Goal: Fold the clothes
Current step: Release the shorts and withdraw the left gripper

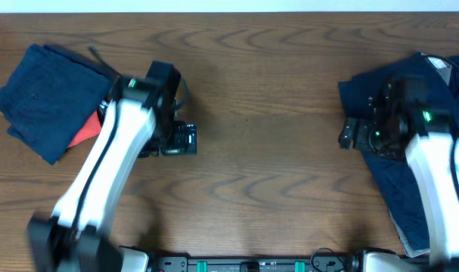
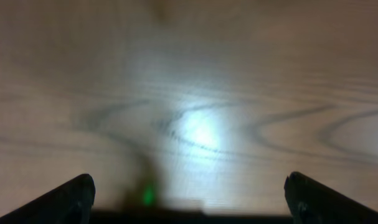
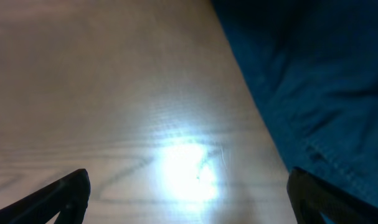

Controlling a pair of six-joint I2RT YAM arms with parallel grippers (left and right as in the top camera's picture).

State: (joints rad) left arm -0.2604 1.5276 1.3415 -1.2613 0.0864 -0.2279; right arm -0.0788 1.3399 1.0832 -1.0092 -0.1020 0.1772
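Step in hand looks like getting hold of the unfolded navy garment [image 1: 388, 181], which lies loose on the right side of the table [image 1: 267, 91] with a pale label [image 1: 441, 68] at its far end. The other navy garment [image 1: 36, 98] sits at the far left and already looks folded, with a red garment [image 1: 84, 134] poking out at its near edge, partly hidden by the arm.

The right gripper [image 1: 348, 134] hangs at the inner edge of the loose piece, fingers spread wide with nothing between them. Its wrist view shows bare wood under the gap and blue cloth [image 3: 313, 93] just off to one side. The left gripper [image 1: 185, 140] is wide open and empty too, over bare table and well apart from the loose garment.

To do this well, the right arm probably wants to shift onto the cloth before closing, so it pinches a real bite of the edge rather than scraping wood. Taking it near a corner should give a cleaner fold than a bunched middle, and the left could come across for the other corner
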